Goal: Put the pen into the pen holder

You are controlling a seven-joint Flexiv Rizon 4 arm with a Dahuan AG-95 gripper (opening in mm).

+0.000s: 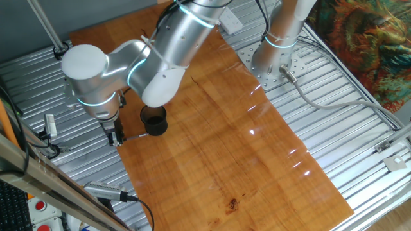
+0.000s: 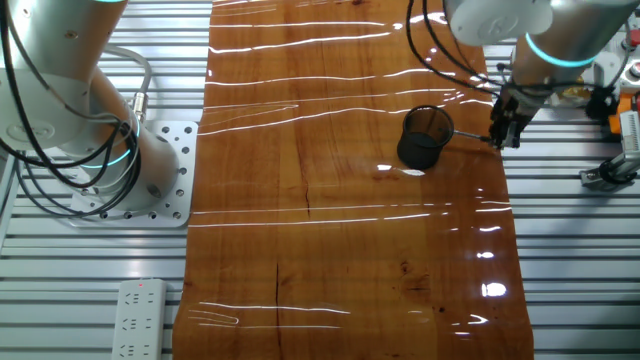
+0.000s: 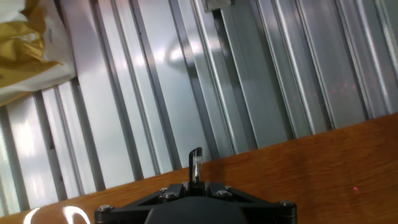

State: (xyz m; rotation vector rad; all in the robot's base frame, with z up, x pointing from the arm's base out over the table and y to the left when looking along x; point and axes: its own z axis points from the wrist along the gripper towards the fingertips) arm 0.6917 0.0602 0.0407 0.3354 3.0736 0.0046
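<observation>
The pen holder [image 1: 154, 120] [image 2: 423, 137], a small dark translucent cup, stands upright on the wooden board [image 1: 225, 147] near one of its long edges. My gripper [image 1: 117, 138] [image 2: 499, 138] hangs at that edge beside the cup, shut on the pen [image 1: 133, 136] [image 2: 470, 134]. The thin pen lies about level, and its free end reaches toward the cup's side. In the hand view the pen [image 3: 196, 163] pokes out from between the closed jaws of the gripper [image 3: 196, 184], above the seam between board and metal slats.
A thick silver tool with a black cable [image 1: 103, 191] lies on the slatted metal table [image 1: 347, 122]. A second arm's base [image 1: 273, 61] [image 2: 150, 190] is bolted beside the board. A power strip [image 2: 140, 318] and a yellow bag [image 3: 28, 50] lie off the board.
</observation>
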